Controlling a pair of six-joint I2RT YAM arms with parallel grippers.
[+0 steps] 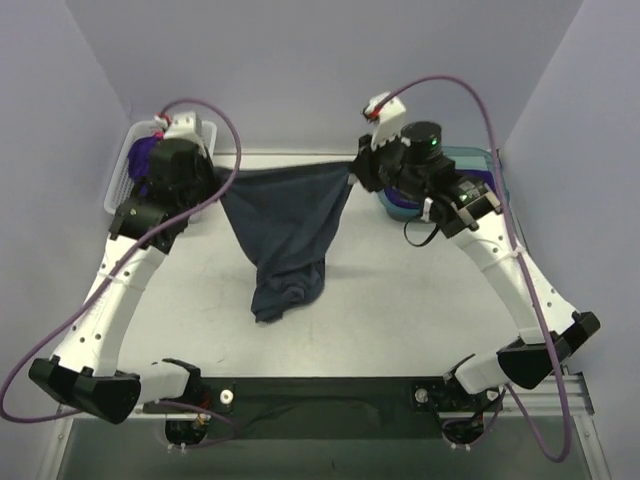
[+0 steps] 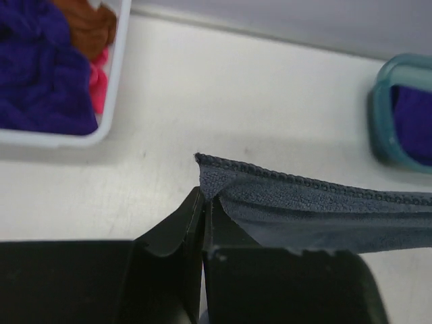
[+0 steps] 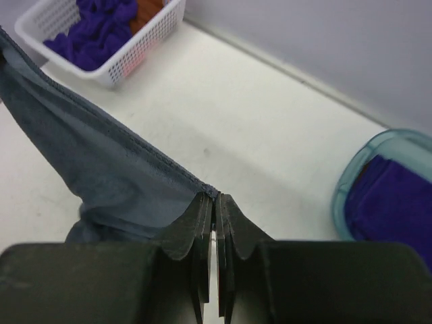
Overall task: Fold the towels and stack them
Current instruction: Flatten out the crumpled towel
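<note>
A slate blue-grey towel (image 1: 288, 225) hangs stretched between both grippers above the table, its lower part bunched on the tabletop (image 1: 285, 290). My left gripper (image 1: 215, 180) is shut on the towel's left top corner (image 2: 209, 177). My right gripper (image 1: 358, 165) is shut on the right top corner (image 3: 212, 194), the hem (image 3: 101, 128) running taut away from it. Purple, rust-brown and pink towels (image 2: 47, 67) lie in the white basket (image 2: 115, 74). A folded purple towel (image 3: 395, 196) lies in the teal tub (image 3: 351, 182).
The white lattice basket (image 1: 122, 170) stands at the back left behind the left arm. At the back right, the teal tub (image 1: 470, 160) sits beside the right arm. A dark strip (image 1: 320, 400) runs along the table's near edge between the arm bases.
</note>
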